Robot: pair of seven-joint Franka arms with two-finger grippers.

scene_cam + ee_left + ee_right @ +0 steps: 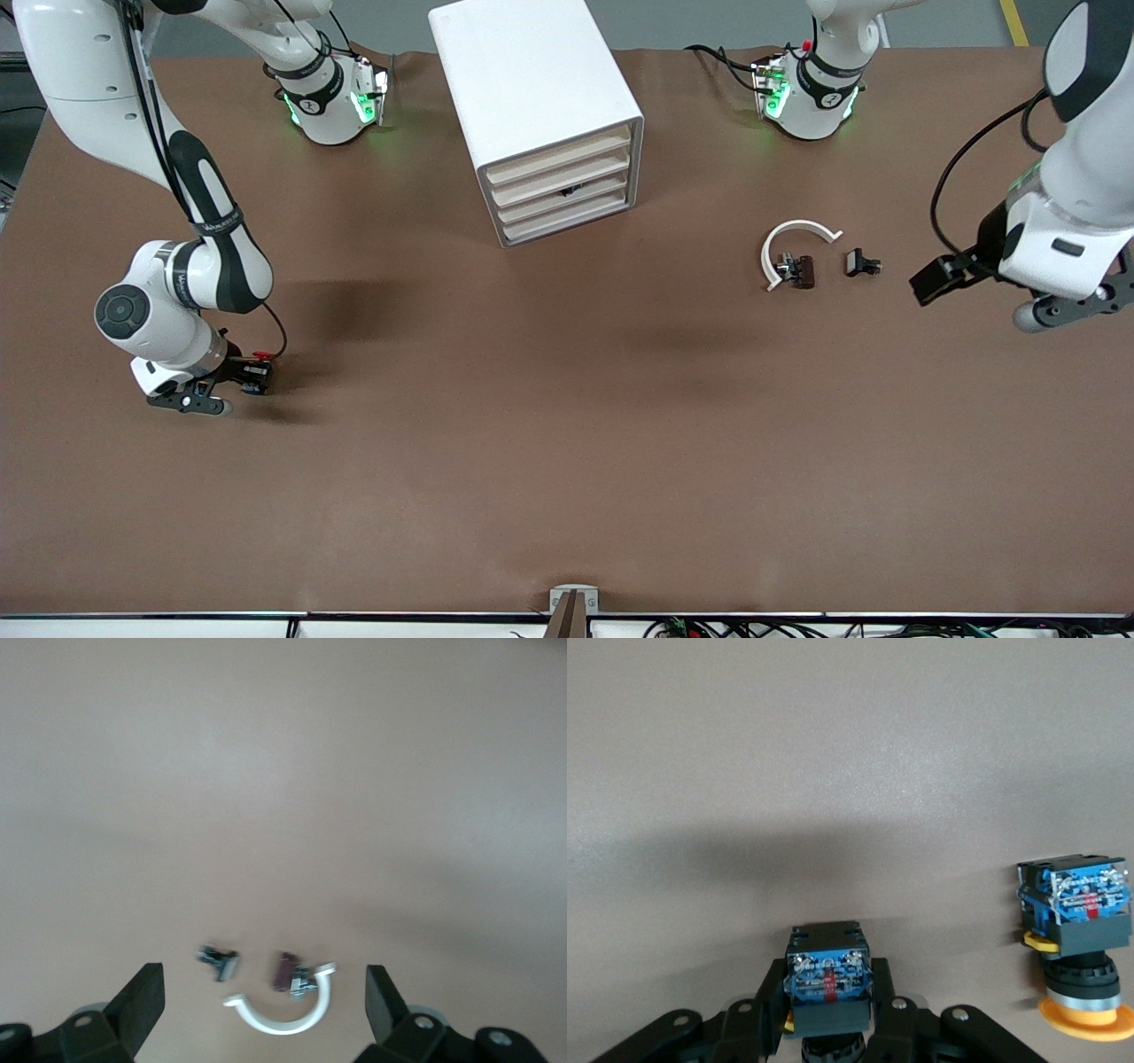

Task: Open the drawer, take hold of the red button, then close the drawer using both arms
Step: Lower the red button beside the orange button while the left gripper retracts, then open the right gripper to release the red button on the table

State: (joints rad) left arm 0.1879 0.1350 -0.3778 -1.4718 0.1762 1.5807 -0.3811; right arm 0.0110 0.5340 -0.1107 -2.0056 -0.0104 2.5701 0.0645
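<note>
A robotics lab: four white arms (177,266) bolted at a brown-covered table (532,443), cables (797,627) along its edge, grey floor.

A brown surface (567,461) fills the view, with soft shadows; at its far edge there is grey floor (709,22) with a yellow line (1013,22).
</note>
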